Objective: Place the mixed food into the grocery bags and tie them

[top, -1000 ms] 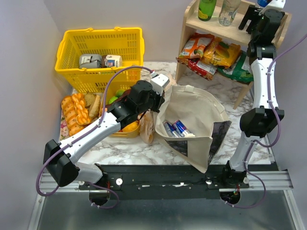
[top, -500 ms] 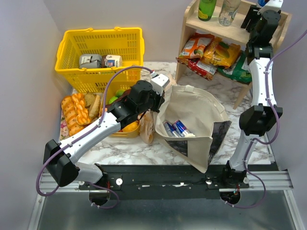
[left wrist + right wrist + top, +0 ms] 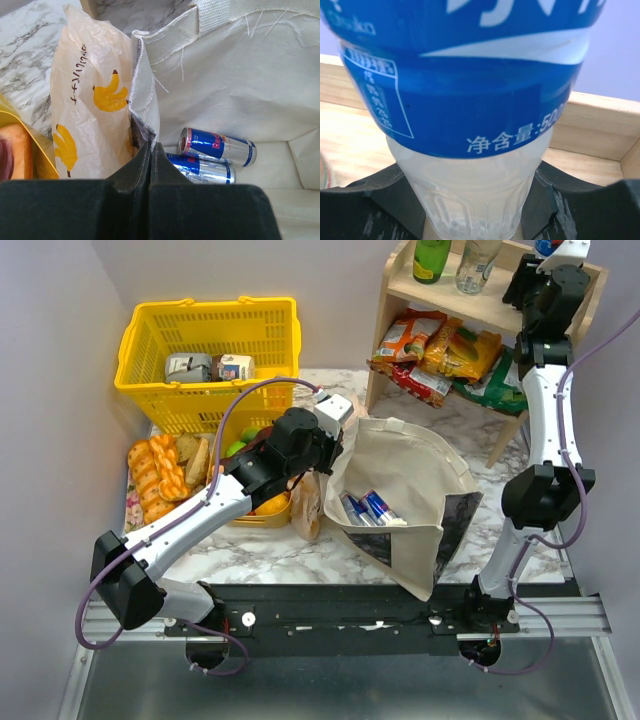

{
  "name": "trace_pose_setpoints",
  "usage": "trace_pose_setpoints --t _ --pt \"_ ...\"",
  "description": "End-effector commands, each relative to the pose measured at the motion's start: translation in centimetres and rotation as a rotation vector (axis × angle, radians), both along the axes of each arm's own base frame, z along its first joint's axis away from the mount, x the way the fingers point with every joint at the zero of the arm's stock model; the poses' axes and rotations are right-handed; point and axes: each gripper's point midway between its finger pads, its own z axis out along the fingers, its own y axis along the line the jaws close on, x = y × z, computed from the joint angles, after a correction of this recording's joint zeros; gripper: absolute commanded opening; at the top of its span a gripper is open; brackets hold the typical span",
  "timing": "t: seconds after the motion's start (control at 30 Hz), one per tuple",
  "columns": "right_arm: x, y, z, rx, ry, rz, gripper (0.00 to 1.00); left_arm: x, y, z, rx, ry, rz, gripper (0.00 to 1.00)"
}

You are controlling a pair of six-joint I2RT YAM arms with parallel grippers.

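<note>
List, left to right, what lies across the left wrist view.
Yellow tray → peach bag → tote rim → cans, lying inside the tote.

Yellow basket (image 3: pixel 135 350) is sitting at the back left of the marble table (image 3: pixel 270 540), holding a couple of small boxes (image 3: pixel 207 367). Braided bread (image 3: pixel 158 475) is lying just in front of it. Wooden shelf (image 3: pixel 450 302) is standing back right, with snack packets (image 3: pixel 440 352) piling up on the lower level and a green bottle (image 3: pixel 432 258) and clear bottle (image 3: pixel 477 262) standing on top. A blue bottle (image 3: pixel 470 75) is standing upright on wood too, filling the right wrist view.
</note>
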Motion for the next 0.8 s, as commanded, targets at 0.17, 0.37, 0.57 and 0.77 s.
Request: trace_pose_setpoints --t 0.17,0.37,0.57,0.77 --pt "-10.0 3.2 15.3 -0.12 -0.385 0.117 0.05 -0.9 1.0 -2.4 0.088 0.055 0.006 0.0" --pt "-17.9 6.6 18.7 -0.138 -0.561 0.254 0.01 -1.1 0.9 -2.0 0.076 0.053 -0.001 0.0" --pt "-24.6 12.6 16.9 -0.112 -0.576 0.478 0.01 -1.5 0.5 -1.9 0.064 0.06 -0.017 0.0" --pt "-26.6 20.9 7.7 -0.024 -0.372 0.727 0.01 -1.8 0.5 -1.2 0.042 0.044 -0.014 0.0"
